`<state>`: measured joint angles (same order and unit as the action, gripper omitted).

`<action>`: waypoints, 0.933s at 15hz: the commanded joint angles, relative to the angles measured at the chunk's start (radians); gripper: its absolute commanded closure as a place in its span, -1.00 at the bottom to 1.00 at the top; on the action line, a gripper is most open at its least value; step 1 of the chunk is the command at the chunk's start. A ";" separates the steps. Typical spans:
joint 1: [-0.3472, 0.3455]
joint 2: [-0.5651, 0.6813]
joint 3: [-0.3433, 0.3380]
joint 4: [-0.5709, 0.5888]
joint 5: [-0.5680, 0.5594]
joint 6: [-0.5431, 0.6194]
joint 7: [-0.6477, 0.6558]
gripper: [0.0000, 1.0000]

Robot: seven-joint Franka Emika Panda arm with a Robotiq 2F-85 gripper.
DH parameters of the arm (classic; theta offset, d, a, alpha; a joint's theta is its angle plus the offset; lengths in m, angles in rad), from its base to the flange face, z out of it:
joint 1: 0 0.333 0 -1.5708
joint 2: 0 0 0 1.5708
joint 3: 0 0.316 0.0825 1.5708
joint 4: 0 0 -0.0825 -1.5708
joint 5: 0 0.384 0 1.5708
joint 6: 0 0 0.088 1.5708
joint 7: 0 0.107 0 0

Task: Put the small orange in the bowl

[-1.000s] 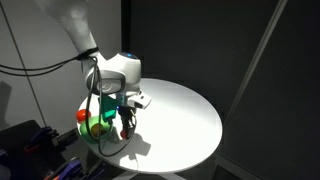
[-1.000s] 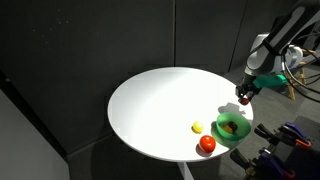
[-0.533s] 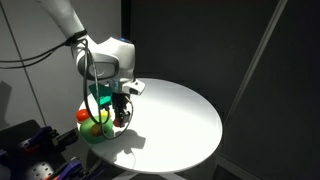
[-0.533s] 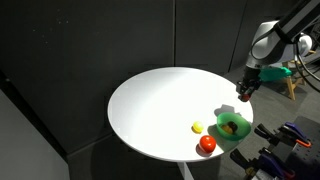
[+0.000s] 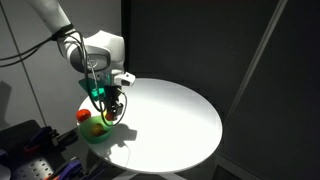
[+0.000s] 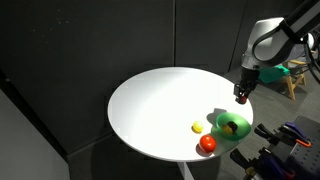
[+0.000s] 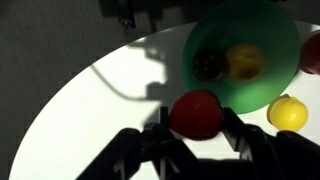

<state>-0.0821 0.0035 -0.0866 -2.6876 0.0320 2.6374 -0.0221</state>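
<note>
My gripper is shut on the small orange, a reddish ball held between both fingers above the white table. The green bowl lies just ahead of it in the wrist view, with a dark item and a yellowish item inside. In an exterior view the gripper hangs just behind and above the bowl, with the ball a red spot at its tips. In an exterior view the gripper hovers at the bowl's edge.
A darker red fruit and a yellow-green fruit lie on the round white table next to the bowl, near the table's edge. Both also show in the wrist view, yellow and red. Dark curtains surround the table.
The gripper, still shut on the ball, has shifted sideways along the table's edge towards the bowl side and risen slightly. The bowl and loose fruits have not moved.
</note>
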 commanded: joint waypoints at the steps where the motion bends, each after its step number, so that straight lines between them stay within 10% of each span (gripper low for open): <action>1: 0.019 -0.035 0.020 -0.015 -0.055 -0.008 0.063 0.40; 14: 0.074 -0.016 0.075 -0.039 -0.133 0.032 0.222 0.40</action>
<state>-0.0123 0.0015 -0.0169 -2.7017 -0.0546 2.6439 0.1490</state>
